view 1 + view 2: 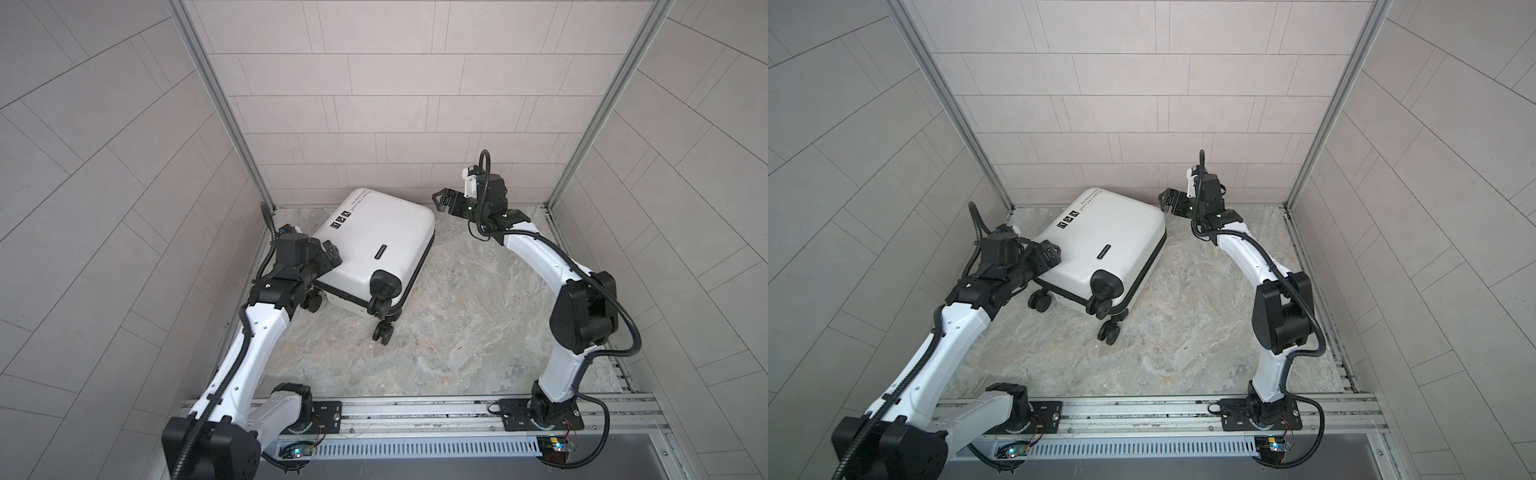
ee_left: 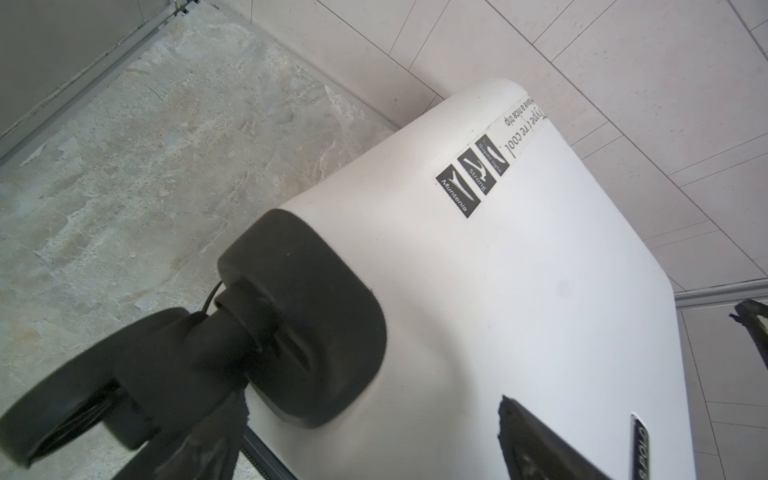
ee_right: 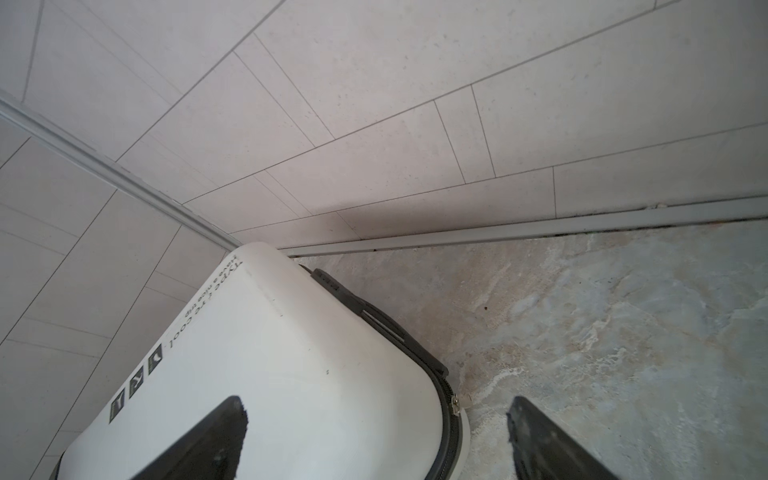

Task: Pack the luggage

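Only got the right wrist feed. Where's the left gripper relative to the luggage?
Observer: The left gripper is at the wheel end of the luggage, jaws open at its near-left corner.
Operator: Which way do the wheels face?
Observer: The wheels point toward the base rail; it lies flat.
Operator: Right gripper touching it?
Observer: In both top views the right gripper sits just off the far-right corner, jaws open, seemingly clear.

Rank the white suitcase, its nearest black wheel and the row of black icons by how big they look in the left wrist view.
1. luggage, filling most of the view.
2. wheel, though it sits nearest the lens, which swells it.
3. icon row, smallest.
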